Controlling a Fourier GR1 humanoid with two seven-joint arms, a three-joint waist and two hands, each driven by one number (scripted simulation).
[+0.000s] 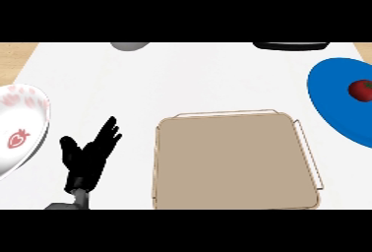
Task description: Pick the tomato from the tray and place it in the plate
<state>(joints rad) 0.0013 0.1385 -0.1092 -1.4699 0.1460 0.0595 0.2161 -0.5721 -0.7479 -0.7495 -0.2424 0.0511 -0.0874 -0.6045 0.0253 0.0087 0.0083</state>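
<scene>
One left hand (88, 155), fingers straight, raised

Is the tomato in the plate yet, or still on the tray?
In the plate: the tomato sits on the blue plate; the tray shows only bare surface.

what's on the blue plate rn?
The tomato sits on the blue plate, near the view's right edge. Nothing else shows on it, though the plate's right part is cut off by the frame. The tray holds nothing.
</scene>
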